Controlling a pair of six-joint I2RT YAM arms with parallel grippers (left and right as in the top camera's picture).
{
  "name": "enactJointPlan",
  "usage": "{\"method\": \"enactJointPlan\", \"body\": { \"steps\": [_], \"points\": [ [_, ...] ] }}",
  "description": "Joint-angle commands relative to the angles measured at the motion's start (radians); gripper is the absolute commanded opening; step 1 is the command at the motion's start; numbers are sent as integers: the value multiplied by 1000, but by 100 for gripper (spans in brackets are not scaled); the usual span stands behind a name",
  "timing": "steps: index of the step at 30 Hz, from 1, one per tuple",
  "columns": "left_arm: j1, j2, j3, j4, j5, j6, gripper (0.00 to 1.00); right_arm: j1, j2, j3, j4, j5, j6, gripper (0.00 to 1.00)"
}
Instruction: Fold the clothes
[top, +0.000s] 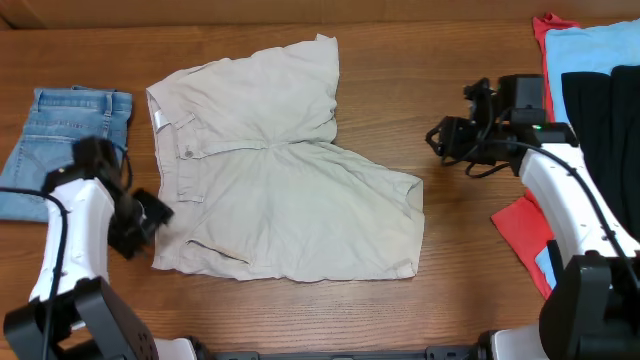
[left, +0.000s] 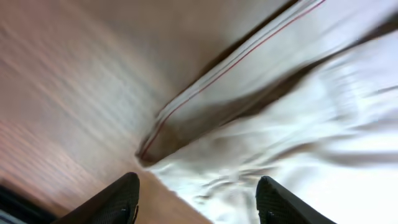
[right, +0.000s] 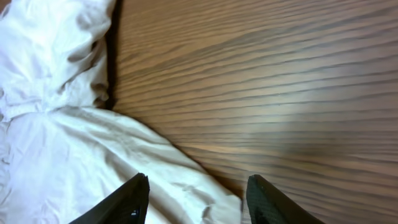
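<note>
While both arms hang over a wooden table (top: 430, 40), a pair of light beige khaki shorts (top: 290, 200) lies spread across its middle, with the waistband (top: 170, 170) toward the left arm's side. One leg angles toward the far edge and the other reaches to the right. The left gripper (top: 150, 218) sits at the near-left corner of the shorts, by the waistband end. Its wrist camera, though blurred, shows the fingers (left: 118, 199) spread apart with nothing between them, above a folded edge of pale cloth marked by a thin red line. Whether they touch the fabric cannot be told. The right gripper (top: 437, 138) is above bare wood near the right-hand leg of the shorts. Its own view shows the fingers (right: 130, 199) likewise parted and empty, over the cloth's rim and the wood grain. A folded denim-blue garment (top: 60, 140) lies at the left edge of the table, apart from the shorts. At the right edge, a red garment (top: 520, 225), a light-blue one (top: 590, 50) and a black one (top: 605, 110) lie overlapping in a pile behind the right arm.
</note>
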Motion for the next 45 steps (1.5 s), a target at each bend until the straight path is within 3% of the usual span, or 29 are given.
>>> {"method": "enactJointPlan", "body": {
  "steps": [1,5,8,10,13,18,23,36,45],
  "points": [
    [1,-50,102,-8,8,23,63,24,29,17,14,-11,-4,56],
    [-13,-55,141,10,104,61,57,62,75,17,61,-55,-2,56],
    [-54,-48,135,37,183,85,50,90,125,17,130,-59,46,72],
    [-98,-46,122,53,171,85,49,108,169,17,192,-117,84,75],
    [-168,-43,94,80,132,87,50,131,228,17,288,-256,92,76],
    [-255,-18,58,98,101,77,51,150,310,17,441,-272,231,77],
    [-310,20,17,122,98,71,50,172,385,17,587,-354,282,77],
    [-362,151,-5,146,98,64,50,264,448,17,842,-341,348,84],
    [-362,154,-5,138,98,64,51,316,488,17,894,-192,415,84]
  ]
}}
